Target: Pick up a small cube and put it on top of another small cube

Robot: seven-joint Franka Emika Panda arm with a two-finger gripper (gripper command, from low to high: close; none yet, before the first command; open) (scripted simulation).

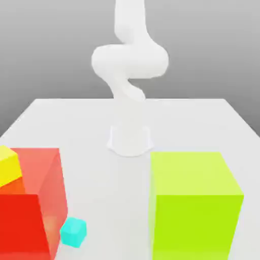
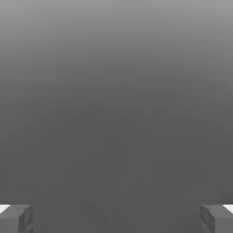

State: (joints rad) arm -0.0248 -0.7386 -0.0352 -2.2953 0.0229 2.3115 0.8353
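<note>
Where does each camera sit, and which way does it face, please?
Exterior view: off the arm, low near the table edge, facing the white arm past the big red cube and lime-green cube, with a grey backdrop behind.
Hand view: on the hand, looking out between the open tool's fingertips at blank grey.
Shared: the grey backdrop.

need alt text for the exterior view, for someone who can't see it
A white robot arm rises from its base at the middle of a white table. Near the camera stand a big red cube with a small yellow cube on it, a small turquoise cube beside it, and a big lime-green cube.
</note>
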